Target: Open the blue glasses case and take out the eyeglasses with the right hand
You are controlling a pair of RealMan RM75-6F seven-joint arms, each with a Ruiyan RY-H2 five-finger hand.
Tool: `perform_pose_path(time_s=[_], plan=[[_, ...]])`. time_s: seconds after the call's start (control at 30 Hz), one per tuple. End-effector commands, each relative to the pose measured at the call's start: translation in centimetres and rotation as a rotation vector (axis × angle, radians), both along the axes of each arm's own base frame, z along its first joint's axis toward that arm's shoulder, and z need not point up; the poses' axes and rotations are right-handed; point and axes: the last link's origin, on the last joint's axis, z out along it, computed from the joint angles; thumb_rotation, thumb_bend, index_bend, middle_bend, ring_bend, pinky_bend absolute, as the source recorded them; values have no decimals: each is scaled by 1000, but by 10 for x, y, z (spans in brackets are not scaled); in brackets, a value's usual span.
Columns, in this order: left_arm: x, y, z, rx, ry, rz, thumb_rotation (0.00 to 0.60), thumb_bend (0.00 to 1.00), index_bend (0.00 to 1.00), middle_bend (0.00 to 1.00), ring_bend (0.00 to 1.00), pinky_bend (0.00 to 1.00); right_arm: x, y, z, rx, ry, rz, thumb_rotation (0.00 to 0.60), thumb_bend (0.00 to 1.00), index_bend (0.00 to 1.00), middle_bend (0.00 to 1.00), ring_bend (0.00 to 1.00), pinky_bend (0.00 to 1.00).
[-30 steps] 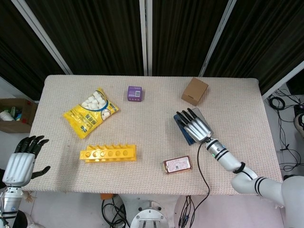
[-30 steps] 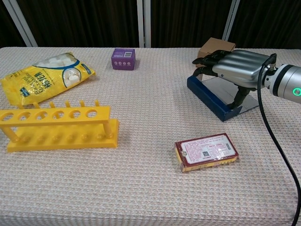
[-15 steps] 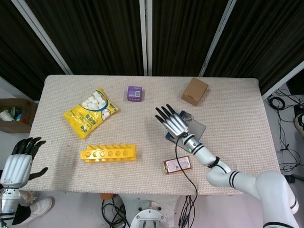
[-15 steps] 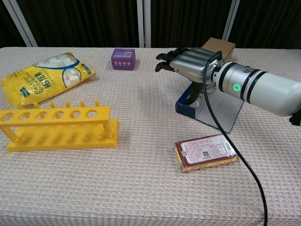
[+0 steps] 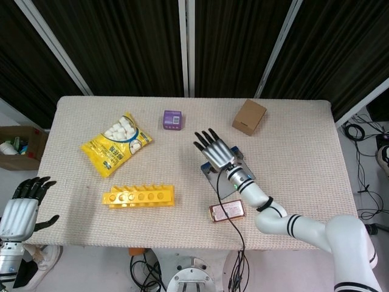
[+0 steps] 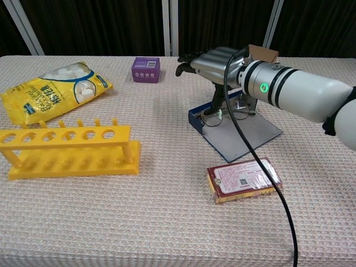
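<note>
With the blue glasses case (image 6: 214, 129) lying open on the counter (image 6: 167, 222) and the eyeglasses (image 6: 224, 114) inside, the empty, spread-fingered right hand (image 6: 210, 62) above should lower and pinch the frame's bridge, not the lenses.

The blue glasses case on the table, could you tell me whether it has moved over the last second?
Yes. The blue glasses case has slid left, away from the brown cardboard box and toward the small purple box, and now lies open, eyeglasses showing under the right hand.

right hand (image 6: 214, 59) fingers extended, left hand (image 5: 21, 210) open
</note>
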Motion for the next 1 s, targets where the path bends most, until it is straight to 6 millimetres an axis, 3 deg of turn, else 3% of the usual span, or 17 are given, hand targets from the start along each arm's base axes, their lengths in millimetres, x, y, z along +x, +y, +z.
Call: perform_pose_path(time_s=[0.03, 0.33, 0.63, 1.0], plan=[[1, 1, -2, -3, -3, -6, 600, 23, 216, 155, 118, 139, -24, 3, 22, 46, 59, -66, 600, 172, 245, 62, 0, 0], [3, 2, -4, -9, 0, -9, 600, 23, 216, 155, 118, 140, -40, -1, 26, 59, 114, -126, 600, 226, 344, 94, 0, 0], [4, 3, -3, -10, 2, -6, 600, 24, 216, 155, 118, 139, -42, -4, 28, 54, 97, -133, 600, 302, 412, 121, 0, 0], [3, 2, -2, -9, 6, 1, 600, 23, 216, 155, 118, 139, -38, -9, 21, 55, 94, -127, 600, 327, 439, 130, 0, 0]])
